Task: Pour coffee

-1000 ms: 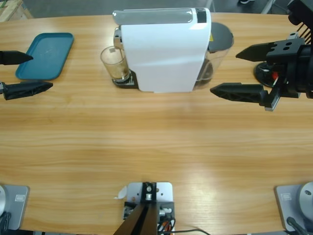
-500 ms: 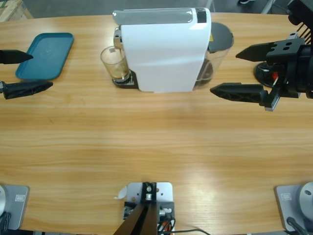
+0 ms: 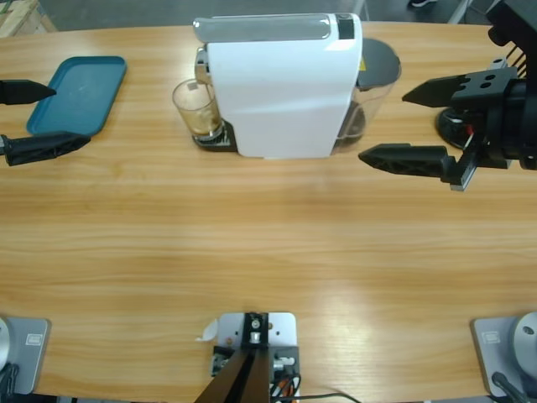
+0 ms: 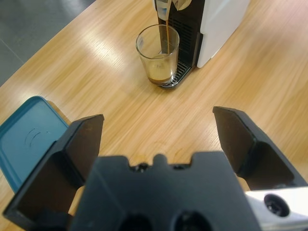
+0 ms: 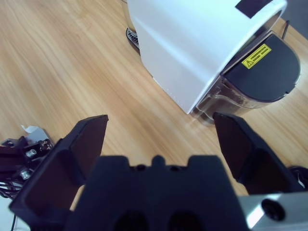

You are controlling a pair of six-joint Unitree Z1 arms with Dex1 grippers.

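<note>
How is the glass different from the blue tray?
The glass is clear and you can see through it; the blue tray is solid teal. The glass is a tall round tumbler standing upright under the white coffee machine, while the tray is flat and rectangular with rounded corners. The glass holds a little brown coffee; nothing lies on the part of the tray in view. Both rest on the wooden table, and neither robot hand touches them.

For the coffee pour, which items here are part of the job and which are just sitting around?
Part of the job:
- coffee, streaming into and pooling in the glass tumbler
- white coffee machine with the tumbler on its drip tray
- left gripper and right gripper, both with jaws open and holding nothing

Just sitting around:
- teal tray
- wooden table
</note>
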